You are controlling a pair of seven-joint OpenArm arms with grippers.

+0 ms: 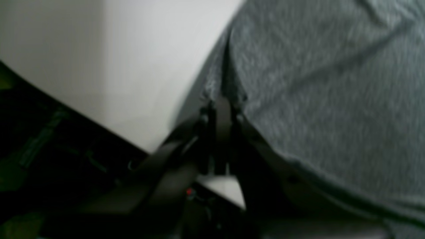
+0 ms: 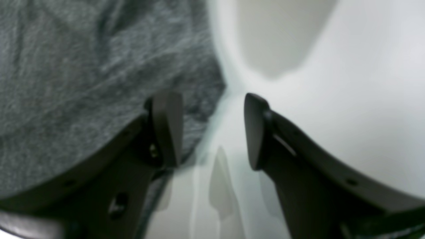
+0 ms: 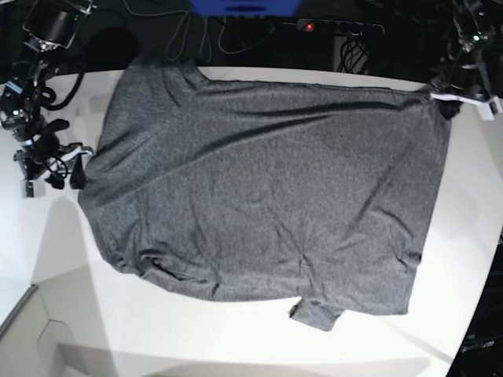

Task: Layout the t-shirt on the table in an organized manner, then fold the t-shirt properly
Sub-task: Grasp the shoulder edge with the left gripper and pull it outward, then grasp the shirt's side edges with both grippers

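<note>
White table with a curved edge, dark clutter behind; the t-shirt lies spread across it; left gripper pinches its edge; right gripper gapes, empty, at its border.

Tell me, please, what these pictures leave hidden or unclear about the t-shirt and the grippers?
- Base view: the far sleeve of the t-shirt runs into the dark background.
- Left wrist view: blur hides how much cloth the shut left gripper pinches.
- Base view: the right gripper is too small to read.
</note>
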